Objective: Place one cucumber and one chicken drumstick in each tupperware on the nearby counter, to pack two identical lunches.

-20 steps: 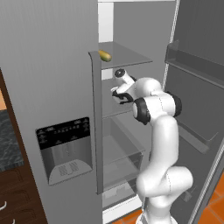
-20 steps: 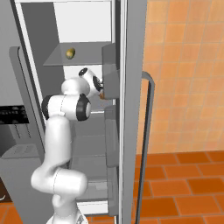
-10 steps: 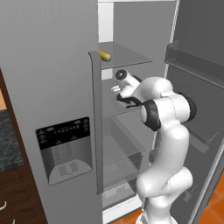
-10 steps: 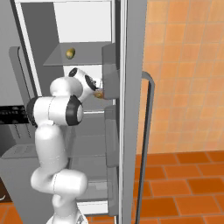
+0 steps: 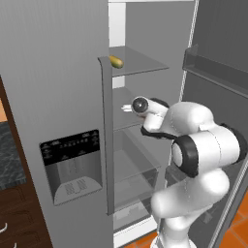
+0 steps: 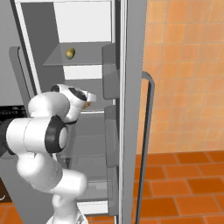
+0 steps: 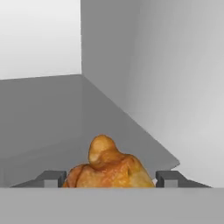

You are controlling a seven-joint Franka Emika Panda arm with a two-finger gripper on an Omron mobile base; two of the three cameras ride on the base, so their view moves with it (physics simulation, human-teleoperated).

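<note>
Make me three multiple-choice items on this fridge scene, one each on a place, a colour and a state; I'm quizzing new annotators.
1. Where does the small yellow-green stubby cucumber lie?
A. on the fridge's top glass shelf
B. in the bottom drawer
C. on the floor

2. What colour is the lumpy chicken drumstick between the fingers?
A. green
B. orange-brown
C. white

3. How does the white arm's gripper stand?
A. shut tight with nothing between
C. closed, the fingers gripping either side of the drumstick
B. on the floor tiles

Answers: 1 A, both base views show it on the uppermost shelf; 2 B, the hand view shows it; 3 C, the hand view shows the dark tips flanking the drumstick.
</note>
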